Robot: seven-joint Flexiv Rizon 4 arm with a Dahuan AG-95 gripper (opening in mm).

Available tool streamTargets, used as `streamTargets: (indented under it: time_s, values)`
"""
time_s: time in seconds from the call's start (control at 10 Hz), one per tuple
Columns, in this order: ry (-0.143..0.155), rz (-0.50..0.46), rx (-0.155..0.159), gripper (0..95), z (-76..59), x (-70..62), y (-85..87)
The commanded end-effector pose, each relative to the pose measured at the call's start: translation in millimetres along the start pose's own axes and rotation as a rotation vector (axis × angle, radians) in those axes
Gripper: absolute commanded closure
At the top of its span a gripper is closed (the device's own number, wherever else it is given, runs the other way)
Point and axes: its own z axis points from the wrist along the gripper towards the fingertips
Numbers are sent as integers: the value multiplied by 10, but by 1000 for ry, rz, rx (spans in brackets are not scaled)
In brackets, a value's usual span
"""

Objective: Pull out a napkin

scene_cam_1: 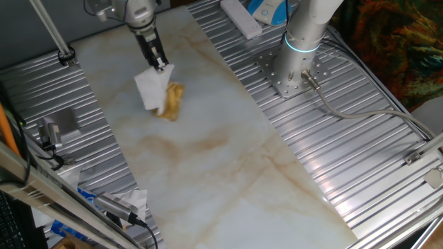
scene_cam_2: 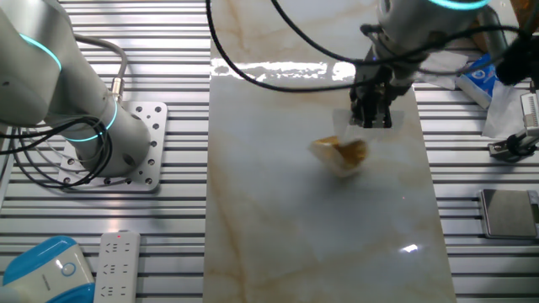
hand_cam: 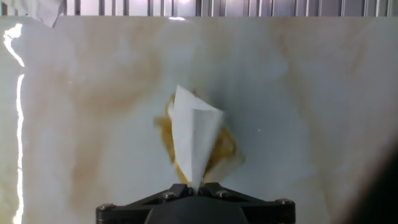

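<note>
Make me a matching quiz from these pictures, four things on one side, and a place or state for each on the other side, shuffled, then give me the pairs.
Things:
1. napkin
2. gold packet
3. gripper
4. power strip

Places or states:
A. lying on the ribbed metal surface beside a blue and white device
B. jaws shut on a white sheet
C. pinched at one end, hanging over the packet
D. hanging above the marble table under the white sheet

Pairs: 1-C, 2-D, 3-B, 4-A
</note>
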Motion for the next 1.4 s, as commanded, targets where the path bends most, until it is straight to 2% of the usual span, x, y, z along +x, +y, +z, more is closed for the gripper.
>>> streamTargets:
  time_s: [0.1, 0.2, 0.4, 0.6, 0.7, 0.8, 0.9, 1.0, 1.2, 1.3, 1.4]
  values:
    - [22, -5, 5, 950, -279, -20, 21]
    - [27, -1, 5, 950, -332, -64, 46]
    - [27, 9, 2, 950, -273, -76, 28]
    - [17, -58, 12, 950, -166, 32, -189]
    - [17, -93, 30, 950, -171, 99, -317]
    - [13, -90, 31, 950, -196, 133, -348]
    - [8, -87, 6, 950, -195, 127, -334]
    - [2, -72, -9, 950, -200, 103, -250]
    - [6, 17, 10, 950, -222, -63, 301]
    - [7, 41, 18, 950, -205, -140, 452]
    - [9, 49, 28, 950, -189, -167, 477]
